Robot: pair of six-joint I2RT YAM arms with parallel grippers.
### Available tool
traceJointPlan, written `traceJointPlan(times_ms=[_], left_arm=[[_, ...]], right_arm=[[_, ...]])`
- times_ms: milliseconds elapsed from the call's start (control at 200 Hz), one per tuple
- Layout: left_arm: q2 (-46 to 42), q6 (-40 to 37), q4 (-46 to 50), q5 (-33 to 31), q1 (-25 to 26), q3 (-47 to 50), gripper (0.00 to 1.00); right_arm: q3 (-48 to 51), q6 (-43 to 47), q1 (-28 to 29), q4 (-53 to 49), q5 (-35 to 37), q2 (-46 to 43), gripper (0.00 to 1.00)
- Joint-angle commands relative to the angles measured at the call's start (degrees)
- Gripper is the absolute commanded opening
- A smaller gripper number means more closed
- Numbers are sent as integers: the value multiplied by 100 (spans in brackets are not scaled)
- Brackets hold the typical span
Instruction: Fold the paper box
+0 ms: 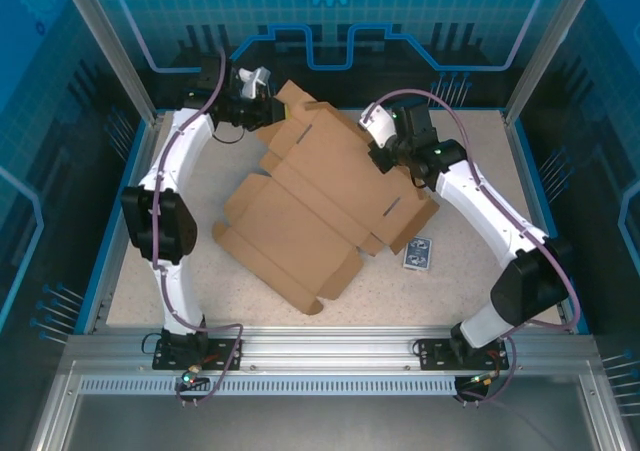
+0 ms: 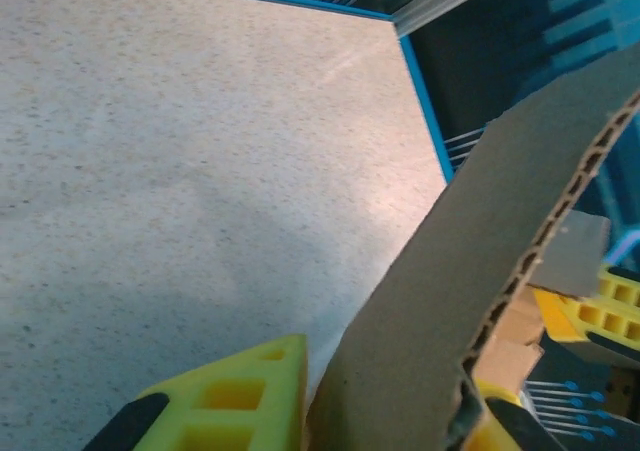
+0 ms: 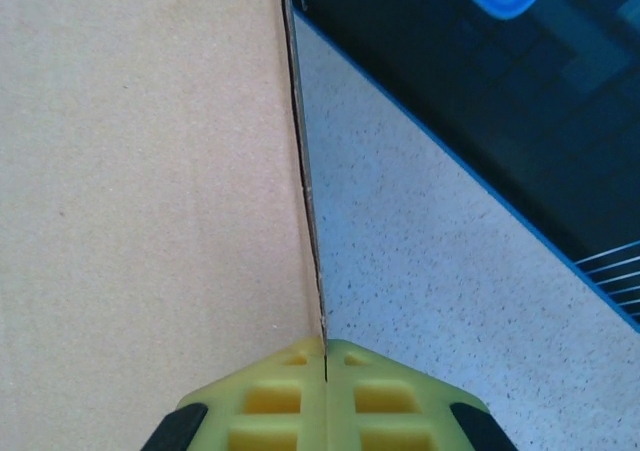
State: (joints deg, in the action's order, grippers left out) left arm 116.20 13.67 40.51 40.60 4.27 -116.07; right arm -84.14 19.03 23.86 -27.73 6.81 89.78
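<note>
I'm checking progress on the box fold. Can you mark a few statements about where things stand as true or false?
1. The right gripper is pinched shut on an edge of the cardboard sheet. True.
2. The card pack lies on top of the cardboard sheet. False: it lies on the table, just off the sheet's right corner.
3. A cardboard flap stands between the fingers of the left gripper. True.
4. The cardboard sheet is folded into a closed box. False: it lies spread out, its flaps and tabs unfolded.

plain brown paper box (image 1: 310, 206), blue-patterned card pack (image 1: 419, 256), speckled beige table (image 1: 420, 301)
</note>
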Motion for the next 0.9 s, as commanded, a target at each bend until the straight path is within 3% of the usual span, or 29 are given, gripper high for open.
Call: traceJointPlan(times_ms=[0, 125, 290, 440, 570, 700, 890], left_arm=[[248, 165, -407, -714, -173, -101, 26], [432, 99, -497, -1211, -181, -75, 38], [333, -125, -480, -2140, -210, 84, 43], [-215, -92, -865, -2889, -208, 820, 48], [-1134, 549, -1926, -2537, -120, 2309, 49], [-2052, 1125, -3527, -2351, 456, 4182, 49], [-1940, 1882, -4813, -2162, 1406, 5316, 48]], right_arm=[[-9, -141, -184, -464, 62, 162, 0], [3, -60, -197, -418, 149, 450, 0], [-45, 24, -198, -377, 367, 787, 0], [-116, 64, -191, -352, 594, 1018, 0], [-88, 126, -122, -267, 952, 1136, 0], [-34, 130, -92, -172, 1088, 1160, 0], [-62, 111, -83, -167, 1051, 1137, 0]])
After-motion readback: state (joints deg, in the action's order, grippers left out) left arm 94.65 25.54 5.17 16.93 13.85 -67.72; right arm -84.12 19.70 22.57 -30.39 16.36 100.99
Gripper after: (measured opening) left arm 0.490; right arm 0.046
